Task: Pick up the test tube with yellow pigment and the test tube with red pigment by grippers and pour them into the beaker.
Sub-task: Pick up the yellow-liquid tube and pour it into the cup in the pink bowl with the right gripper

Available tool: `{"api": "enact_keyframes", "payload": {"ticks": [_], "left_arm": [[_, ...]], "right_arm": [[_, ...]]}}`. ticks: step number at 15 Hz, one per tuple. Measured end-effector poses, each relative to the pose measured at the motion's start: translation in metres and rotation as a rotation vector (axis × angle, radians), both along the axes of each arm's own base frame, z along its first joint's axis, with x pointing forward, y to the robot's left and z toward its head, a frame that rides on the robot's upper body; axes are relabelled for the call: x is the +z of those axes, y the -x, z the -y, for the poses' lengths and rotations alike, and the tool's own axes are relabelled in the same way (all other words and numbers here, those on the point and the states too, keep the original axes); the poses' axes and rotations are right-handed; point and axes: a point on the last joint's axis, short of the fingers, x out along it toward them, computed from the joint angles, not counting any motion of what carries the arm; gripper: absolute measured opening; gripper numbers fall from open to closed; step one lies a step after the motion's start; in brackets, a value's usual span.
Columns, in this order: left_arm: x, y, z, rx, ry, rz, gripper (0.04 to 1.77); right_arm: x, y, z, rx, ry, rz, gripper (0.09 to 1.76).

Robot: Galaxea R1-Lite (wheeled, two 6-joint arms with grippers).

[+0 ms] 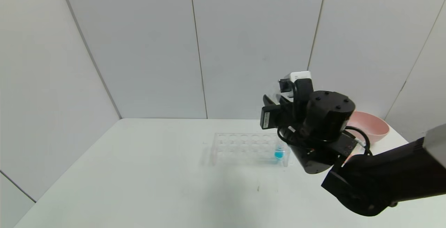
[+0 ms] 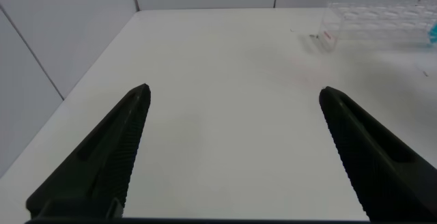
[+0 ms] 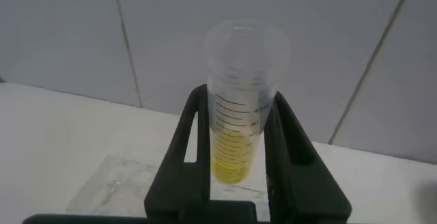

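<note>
A lab bench: white table (image 1: 139, 172), grey panelled walls (image 1: 146, 47), clear tube rack (image 1: 244, 148).

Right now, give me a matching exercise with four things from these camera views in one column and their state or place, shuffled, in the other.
Things:
1. right gripper
2. left gripper
3. pink bowl
4. tube rack

States:
A. holds a tube of blue liquid at its right end
B. open above bare table
C. at the table's far right corner
D. shut on the test tube with yellow pigment

Pairs: 1-D, 2-B, 3-C, 4-A
</note>
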Motion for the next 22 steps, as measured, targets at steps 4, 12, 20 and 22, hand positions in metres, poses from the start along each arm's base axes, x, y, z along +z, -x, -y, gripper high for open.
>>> {"api": "enact_keyframes", "payload": {"ticks": [4,12,20,22], "left_arm": [[0.000,0.000,0.000,0.000,0.000,0.000,1.76],[0.000,0.000,0.000,0.000,0.000,0.000,1.76],[0.000,0.000,0.000,0.000,0.000,0.000,1.76],[0.000,0.000,0.000,0.000,0.000,0.000,1.76]], "right_arm": [[0.014,-0.008,0.066,-0.163,0.087,0.021,0.52],[0.013,-0.037,0.234,-0.283,0.248,0.023,0.52],[-0.035,-0.050,0.306,-0.293,0.484,-0.004,0.52],[-0.045,-0.049,0.306,-0.271,0.530,0.000,0.52]]}}
